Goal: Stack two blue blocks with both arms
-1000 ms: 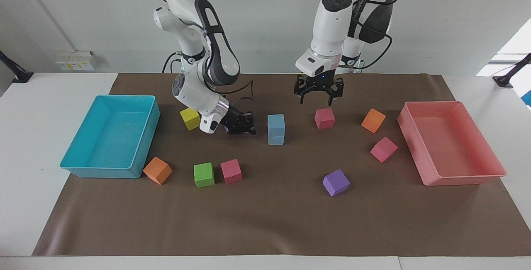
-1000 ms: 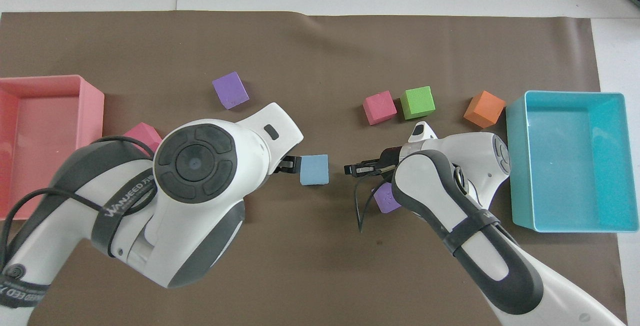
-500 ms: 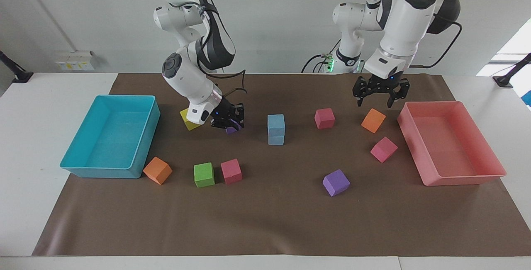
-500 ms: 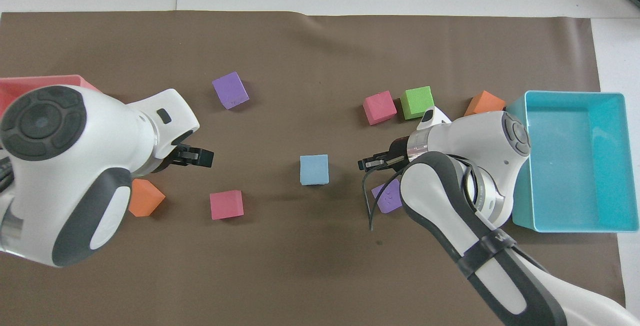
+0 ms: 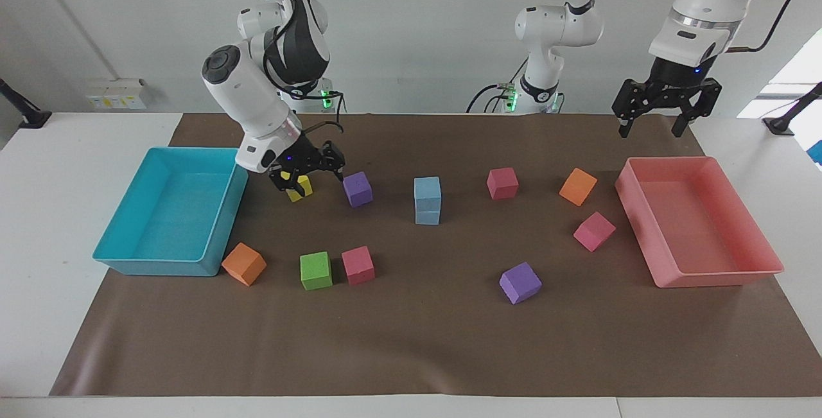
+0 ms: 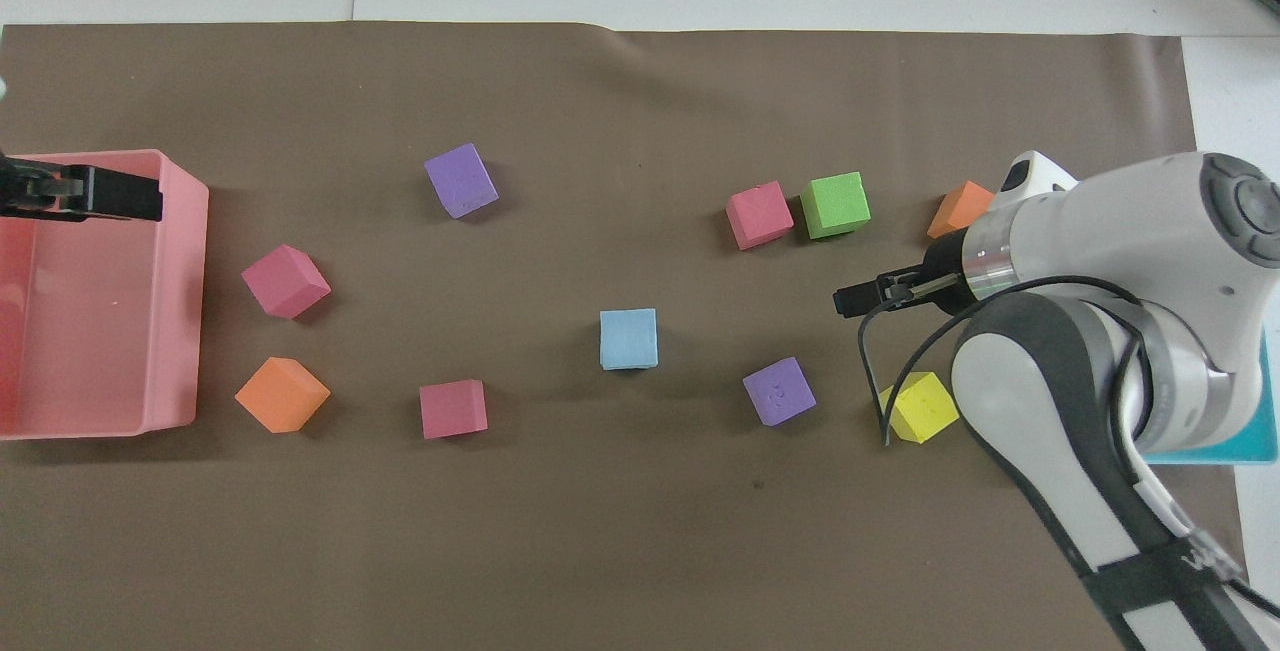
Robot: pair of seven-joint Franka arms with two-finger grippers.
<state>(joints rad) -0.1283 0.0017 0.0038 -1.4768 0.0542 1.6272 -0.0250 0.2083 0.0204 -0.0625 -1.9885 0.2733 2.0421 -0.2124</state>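
at mid-mat, the two light sky-blue foam cubes (image 5: 427, 200) stand stacked, one on the other, untouched. both arms have withdrawn: left gripper (image 5: 665, 103) over the pink plastic tray (image 5: 706, 275), right gripper (image 5: 307, 165) over the yellow foam cube (image 5: 299, 190), both jaws released. stacking appears complete.

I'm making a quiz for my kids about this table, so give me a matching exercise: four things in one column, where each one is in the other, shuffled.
Things:
1. blue blocks
2. green block
3. yellow block
4. left claw

Places:
A. right beside a pink block
B. raised above the pink tray
C. stacked one on the other
D. between a purple block and the turquoise tray

Pairs: 1-C, 2-A, 3-D, 4-B
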